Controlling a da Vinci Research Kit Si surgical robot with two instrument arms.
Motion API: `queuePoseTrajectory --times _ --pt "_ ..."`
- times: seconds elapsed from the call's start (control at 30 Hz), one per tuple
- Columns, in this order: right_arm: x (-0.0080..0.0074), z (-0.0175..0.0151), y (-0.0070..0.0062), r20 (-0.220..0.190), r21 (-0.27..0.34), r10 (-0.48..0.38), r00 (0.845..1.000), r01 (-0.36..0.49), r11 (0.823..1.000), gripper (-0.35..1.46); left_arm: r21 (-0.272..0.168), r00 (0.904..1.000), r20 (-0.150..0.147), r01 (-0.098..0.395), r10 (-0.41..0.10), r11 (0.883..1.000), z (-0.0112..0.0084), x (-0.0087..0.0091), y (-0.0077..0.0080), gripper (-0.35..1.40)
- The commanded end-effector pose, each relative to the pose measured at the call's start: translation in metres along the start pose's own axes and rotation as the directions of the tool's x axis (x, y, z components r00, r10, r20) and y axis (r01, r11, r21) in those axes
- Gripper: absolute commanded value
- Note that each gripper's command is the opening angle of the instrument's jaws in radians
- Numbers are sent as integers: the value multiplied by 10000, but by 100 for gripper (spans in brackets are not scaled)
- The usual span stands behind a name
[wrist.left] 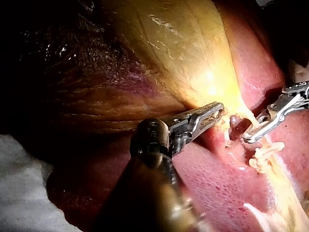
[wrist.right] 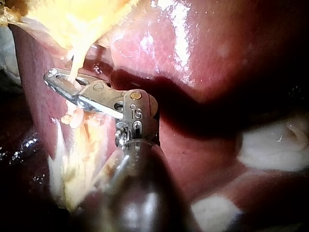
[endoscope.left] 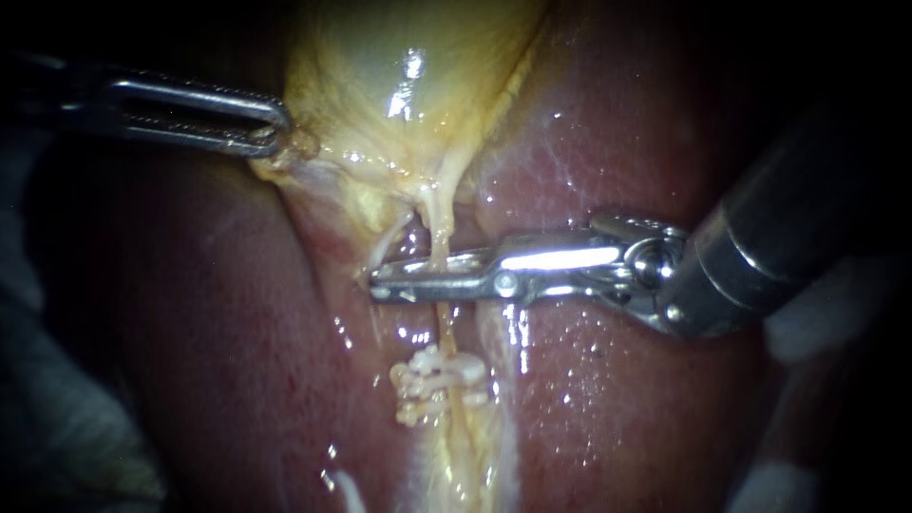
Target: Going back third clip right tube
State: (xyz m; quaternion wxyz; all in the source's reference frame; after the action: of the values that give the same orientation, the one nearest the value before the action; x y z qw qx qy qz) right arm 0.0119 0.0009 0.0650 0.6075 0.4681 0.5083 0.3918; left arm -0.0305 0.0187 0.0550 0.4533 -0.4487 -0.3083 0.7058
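The right tube (endoscope.left: 441, 249), a thin, wet, yellowish strand, is stretched from the gallbladder (endoscope.left: 399, 85) down across the liver (endoscope.left: 218, 361) to a cluster of white clips (endoscope.left: 437, 385). It is judged soft, slippery and easily torn, so no sideways pull should be put on it. It is best taken square-on at the bare stretch above the clips. The jaws of the right instrument (endoscope.left: 380, 282) are seen slightly apart, with the tube threaded through the narrow gap. The jaws of the left instrument (endoscope.left: 275, 130) are closed on the gallbladder's edge, by which the tube is held taut.
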Motion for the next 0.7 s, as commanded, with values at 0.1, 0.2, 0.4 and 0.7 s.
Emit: queuePoseTrajectory --times 0.1,0.2,0.4,0.7 --pt "1 2 1 -6 -7 -65 10000 65 10000 -16 26 10000 -18 1 -1 10000 0 0 0 -35" --pt "1 8 6 -5 -23 -910 9959 910 9958 23 27 10000 -19 -1 1 10000 0 0 0 -35" --pt "-6 11 23 91 -351 -1580 9874 1582 9868 41 31 10000 -21 -3 3 10000 1 -1 0 -35" --pt "-5 -3 37 706 -1355 -2894 9546 2966 9453 45 26 10000 -18 -4 4 10000 0 -1 0 -35"
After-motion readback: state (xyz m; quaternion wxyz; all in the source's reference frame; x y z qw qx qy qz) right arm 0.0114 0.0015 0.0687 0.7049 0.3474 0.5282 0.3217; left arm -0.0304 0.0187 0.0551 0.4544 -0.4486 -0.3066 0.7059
